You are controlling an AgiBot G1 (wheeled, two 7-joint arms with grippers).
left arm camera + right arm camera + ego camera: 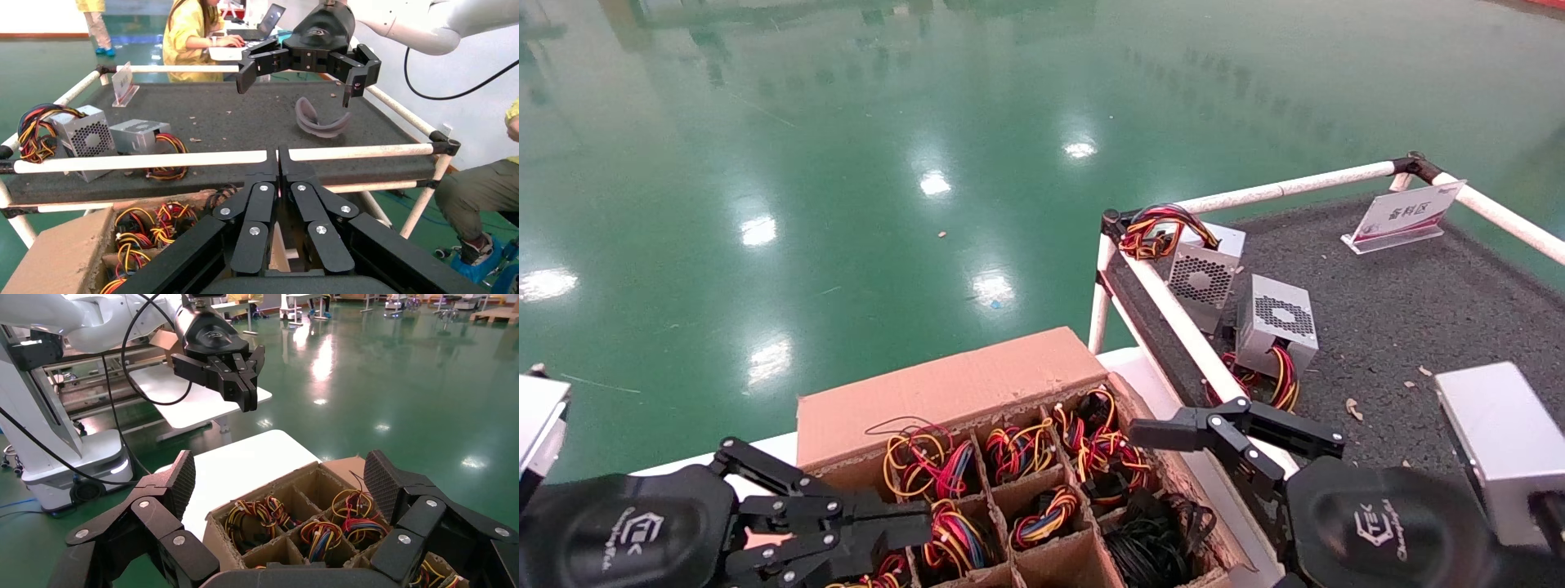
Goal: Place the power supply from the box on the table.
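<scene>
Head view: we see the box [977, 457] at six o'clock, its compartments full of coloured wires; power supply casings are in plain view on the table. Our right gripper [1238, 429] hangs over the box's three o'clock edge, fingers spread wide and empty. Our left gripper [903, 523] hovers at seven o'clock, fingers pressed together. The table [1401, 310] lies at two o'clock.

Black linkage jaws w/ silver screws, white arms, black cables

Black left pincer [903, 531] low at the robot's left, fingers pressed together, black right pincer [1238, 425] raised alongside, fingers spread wide, empty
</scene>
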